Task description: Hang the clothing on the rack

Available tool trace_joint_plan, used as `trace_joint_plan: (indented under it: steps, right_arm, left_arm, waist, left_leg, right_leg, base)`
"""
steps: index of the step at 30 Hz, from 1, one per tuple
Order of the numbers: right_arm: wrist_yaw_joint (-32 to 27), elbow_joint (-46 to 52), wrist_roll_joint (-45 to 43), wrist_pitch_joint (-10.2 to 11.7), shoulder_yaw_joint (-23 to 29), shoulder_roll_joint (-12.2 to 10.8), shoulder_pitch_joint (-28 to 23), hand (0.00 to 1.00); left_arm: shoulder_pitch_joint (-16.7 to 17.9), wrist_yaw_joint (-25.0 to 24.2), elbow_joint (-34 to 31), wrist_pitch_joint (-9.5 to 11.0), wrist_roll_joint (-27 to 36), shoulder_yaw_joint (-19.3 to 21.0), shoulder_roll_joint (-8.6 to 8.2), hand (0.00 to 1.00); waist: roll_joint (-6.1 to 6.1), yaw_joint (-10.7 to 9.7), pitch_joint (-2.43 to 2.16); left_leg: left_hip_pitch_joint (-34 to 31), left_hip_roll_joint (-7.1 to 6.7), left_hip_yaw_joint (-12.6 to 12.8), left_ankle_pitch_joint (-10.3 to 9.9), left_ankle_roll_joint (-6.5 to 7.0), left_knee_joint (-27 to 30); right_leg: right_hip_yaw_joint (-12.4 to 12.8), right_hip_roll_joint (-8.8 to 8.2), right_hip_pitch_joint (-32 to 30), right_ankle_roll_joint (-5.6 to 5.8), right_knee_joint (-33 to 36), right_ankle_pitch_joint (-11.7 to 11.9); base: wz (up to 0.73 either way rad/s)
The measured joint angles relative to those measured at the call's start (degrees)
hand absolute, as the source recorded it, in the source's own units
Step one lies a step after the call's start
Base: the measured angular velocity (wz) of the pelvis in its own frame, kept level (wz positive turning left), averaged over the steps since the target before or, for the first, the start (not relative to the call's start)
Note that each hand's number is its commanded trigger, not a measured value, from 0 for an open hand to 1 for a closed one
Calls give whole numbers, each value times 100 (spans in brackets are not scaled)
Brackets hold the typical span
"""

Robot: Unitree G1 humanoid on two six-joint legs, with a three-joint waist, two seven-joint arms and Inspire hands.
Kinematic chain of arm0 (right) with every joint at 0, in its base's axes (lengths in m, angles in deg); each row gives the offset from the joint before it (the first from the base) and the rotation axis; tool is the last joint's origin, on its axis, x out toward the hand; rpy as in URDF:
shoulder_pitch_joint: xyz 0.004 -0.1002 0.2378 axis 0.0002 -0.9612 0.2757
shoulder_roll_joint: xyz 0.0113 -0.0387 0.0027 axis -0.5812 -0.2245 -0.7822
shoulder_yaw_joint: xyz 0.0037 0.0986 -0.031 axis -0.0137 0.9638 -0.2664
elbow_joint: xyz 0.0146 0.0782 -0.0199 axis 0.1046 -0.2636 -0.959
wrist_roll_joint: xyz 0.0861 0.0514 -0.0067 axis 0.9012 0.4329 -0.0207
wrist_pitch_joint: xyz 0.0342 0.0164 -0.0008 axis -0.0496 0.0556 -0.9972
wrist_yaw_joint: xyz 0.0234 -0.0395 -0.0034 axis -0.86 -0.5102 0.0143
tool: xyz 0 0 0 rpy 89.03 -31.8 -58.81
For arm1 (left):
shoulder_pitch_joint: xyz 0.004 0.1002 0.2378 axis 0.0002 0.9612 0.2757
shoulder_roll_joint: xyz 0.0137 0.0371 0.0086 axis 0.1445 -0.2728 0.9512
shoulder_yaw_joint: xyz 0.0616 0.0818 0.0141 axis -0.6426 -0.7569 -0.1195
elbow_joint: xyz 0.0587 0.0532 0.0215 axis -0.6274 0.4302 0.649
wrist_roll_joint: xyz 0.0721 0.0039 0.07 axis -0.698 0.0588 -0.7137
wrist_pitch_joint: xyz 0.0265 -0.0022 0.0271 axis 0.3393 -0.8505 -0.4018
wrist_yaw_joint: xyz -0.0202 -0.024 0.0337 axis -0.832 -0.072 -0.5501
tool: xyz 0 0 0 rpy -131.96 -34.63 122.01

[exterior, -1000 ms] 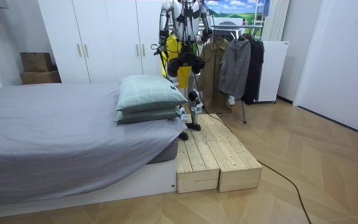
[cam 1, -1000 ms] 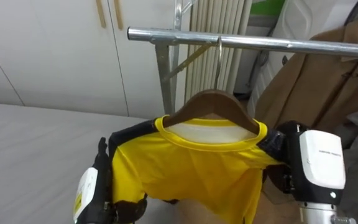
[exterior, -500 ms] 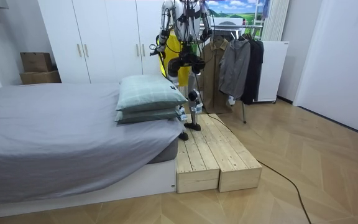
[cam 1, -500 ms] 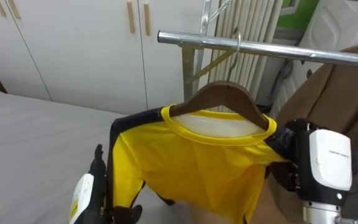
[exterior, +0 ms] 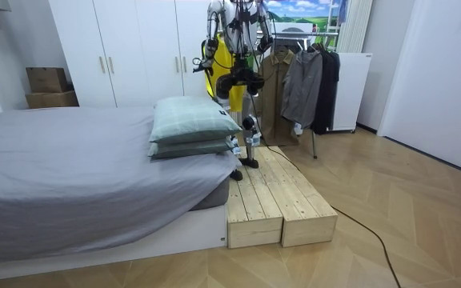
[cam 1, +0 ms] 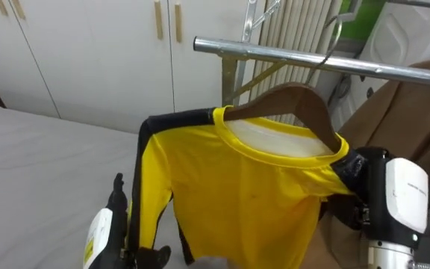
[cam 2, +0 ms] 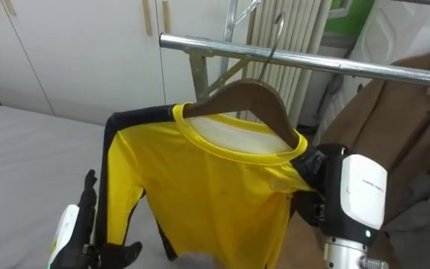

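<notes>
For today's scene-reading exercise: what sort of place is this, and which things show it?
Most likely a bedroom: a bed with stacked pillows, white wardrobe doors, and a clothes rail with coats hanging on it.

I count two rails [cam 1: 290,56]. Just below the nearer rail I see one hanger [cam 1: 297,101] with one shirt [cam 1: 237,187] on it. Lower than the rail, I have two hands: one left hand [cam 1: 114,224] and one right hand [cam 1: 405,198]. Along the rail to the room view's right I make out three coats [exterior: 302,84], though they overlap and there may be more. Out from the rail toward the room camera there is one bed [exterior: 70,176], two stacked pillows [exterior: 192,120] and two platforms [exterior: 254,200] side by side. Well to the room view's left of the rail sit two boxes [exterior: 46,78].
</notes>
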Motion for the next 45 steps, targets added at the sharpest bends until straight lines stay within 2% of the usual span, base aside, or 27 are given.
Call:
trace_joint_plan:
  steps: [7, 8, 9, 11, 14, 17, 21, 27, 32, 37, 39, 42, 45]
  right_arm:
    - [83, -26, 543, -3, 13, 66, 32, 100]
    - [87, -132, 574, -2, 23, 71, 115, 100]
    - [108, -312, 581, -1, 51, 73, 254, 100]
    - [157, -493, 587, -1, 157, 98, 366, 100]
    - [276, -647, 601, -2, 367, 128, 440, 100]
    - [483, -723, 897, -13, 447, 268, 445, 100]
    - [709, -721, 953, -24, 473, 359, 492, 100]
    - [1080, -953, 982, -124, 473, 711, 1061, 100]
    - [1281, -1412, 1212, -126, 475, 749, 1462, 100]
    - [1658, -1735, 1651, -125, 481, 811, 1662, 100]
    - [1841, -1887, 1743, -134, 481, 913, 1806, 100]
    - [1980, -2066, 1994, -127, 472, 966, 2058, 100]
    - [2130, -2230, 2118, -120, 472, 993, 2279, 100]
  left_arm:
    - [1, -8, -142, 0, 0, 137, -28, 0]
    - [3, -7, -154, 0, 2, 151, -25, 0]
    - [8, -8, -153, 0, 2, 179, -24, 0]
    - [1, -16, -154, 1, -9, 186, -15, 0]
    - [18, -44, -147, 1, -16, 230, -6, 0]
    - [15, -176, -148, 1, -7, 240, -5, 0]
    - [7, -326, -154, 1, -21, 315, -7, 0]
    - [-44, -421, -185, 1, -42, 334, -14, 0]
    - [-42, -425, -185, -3, -37, 346, 14, 0]
    - [-40, -533, -183, -11, -35, 417, 56, 0]
    - [-40, -576, -184, -13, -37, 413, 72, 0]
    - [-69, -621, -186, -13, -25, 420, 130, 0]
    - [-91, -629, -186, -12, -44, 420, 135, 0]
  waist:
    - [2, 63, 1]
    - [-6, 77, 5]
    - [-10, 117, 7]
    - [-15, 103, 10]
    - [-35, 106, 22]
    - [-34, 108, 22]
    - [-57, 120, 36]
    - [-132, 125, 70]
    - [-150, 143, 75]
    - [-261, 164, 68]
    - [-313, 169, 71]
    - [-378, 194, 66]
    - [-400, 193, 64]
  left_leg:
    - [7, 11, -11, 0, 0, -21]
    - [35, 12, 8, 0, 0, -21]
    - [70, 8, 38, 0, 0, -22]
    - [68, 4, -3, 0, 0, -27]
    - [37, 4, -116, -1, 0, -29]
    - [40, 1, -243, 0, 0, -27]
    - [28, -2, -276, 0, 0, -28]
    - [-17, -5, -372, 4, -7, -33]
    - [-19, -15, -409, 7, -11, -39]
    - [-29, -13, -431, 18, -27, -70]
    - [-31, -13, -448, 18, -27, -70]
    - [-25, -14, -461, 18, -28, -69]
    - [-20, -18, -505, 18, -28, -56]
  right_leg:
    - [-52, -14, 33, -14, -82, 16]
    - [-355, -61, 33, -40, -104, 27]
    - [-767, -137, 37, -87, -139, 33]
    - [-950, -215, 57, -108, -172, 28]
    - [-948, -217, 107, -115, -184, 32]
    - [-1025, -234, 132, -120, -195, 35]
    - [-1066, -240, 119, -133, -187, 23]
    - [-1169, -266, 68, -134, -183, 24]
    - [-1193, -282, 80, -134, -197, 24]
    - [-1240, -288, 67, -134, -195, 23]
    - [-1284, -300, 68, -134, -196, 24]
    - [-1439, -331, 73, -136, -204, 24]
    - [-1475, -347, 120, -143, -240, 30]
  base:
    - [-1]
    - [-17]
    - [-18]
    - [1]
    - [10]
    - [10]
    - [4]
    - [7]
    - [4]
    - [3]
    - [4]
    - [0]
    - [7]
